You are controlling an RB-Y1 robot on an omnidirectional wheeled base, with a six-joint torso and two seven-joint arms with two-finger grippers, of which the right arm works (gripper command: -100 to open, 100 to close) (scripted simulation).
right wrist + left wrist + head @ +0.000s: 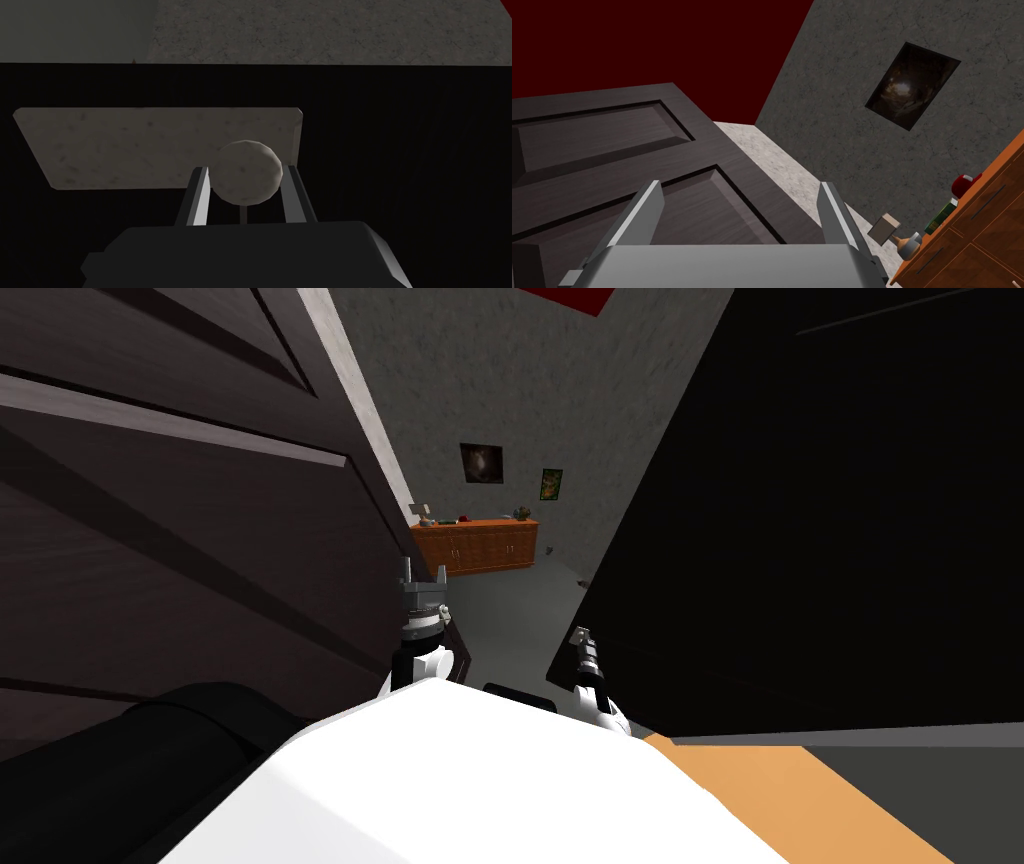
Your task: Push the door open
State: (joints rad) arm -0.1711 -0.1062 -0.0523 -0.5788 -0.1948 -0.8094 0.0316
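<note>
R gripper [580, 636] at 1 o'clock, fingers clamped on a pale round knob [246, 172], pressing its sides. The knob stands off a grey speckled plate [125, 147] fixed to the door [800, 538], a v. dark, near-black leaf filling 1–3 o'clock.

L gripper [739, 184] at 11 o'clock, fingers [644, 210] spread wide w/ nothing between them. It sits close by a panelled leaf [150, 538] of dark brown wood grain w/ recessed panels, taking 9–11 o'clock; can't tell if they touch. A pale speckled strip [772, 160] runs along that leaf's edge.

At 12 o'clock, between the two leaves, a gap opens onto a room w/ grey floor [520, 608] and rough grey wall [520, 388]. The wall has two pictures: larger dark one [481, 464], small green one [551, 484]. Orange wood cabinet [485, 546] stands against the wall. On top: red cup [964, 185], green book [941, 216], small vase [909, 245]. Ceiling [637, 40] dark red. Orange floor patch [760, 798] at 4 o'clock.
</note>
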